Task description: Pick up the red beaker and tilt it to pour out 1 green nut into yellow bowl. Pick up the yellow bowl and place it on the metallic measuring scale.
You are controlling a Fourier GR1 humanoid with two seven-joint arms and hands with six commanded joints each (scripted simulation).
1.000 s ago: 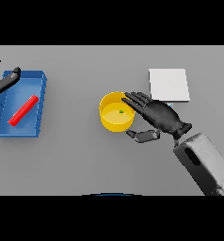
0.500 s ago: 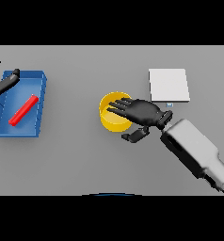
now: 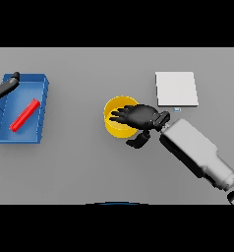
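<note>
The yellow bowl (image 3: pixel 115 117) stands at the table's middle. My right hand (image 3: pixel 141 117) lies over its right half, fingers straight and spread across the opening, thumb (image 3: pixel 137 141) outside the near rim. The hand hides part of the bowl's inside. The red beaker (image 3: pixel 24 115) lies on its side in the blue tray (image 3: pixel 40 109) at the left. My left hand (image 3: pixel 4 86) rests at the tray's far left corner, fingers relaxed and holding nothing. The pale square measuring scale (image 3: pixel 176 89) sits just to the right of the bowl, farther back.
My right forearm (image 3: pixel 195 150) runs from the lower right corner up to the bowl, passing close by the scale's near edge.
My right hand has slid left from beside the bowl to over it, covering the green nut seen inside earlier. The forearm followed. Left hand, beaker and tray have not moved.
</note>
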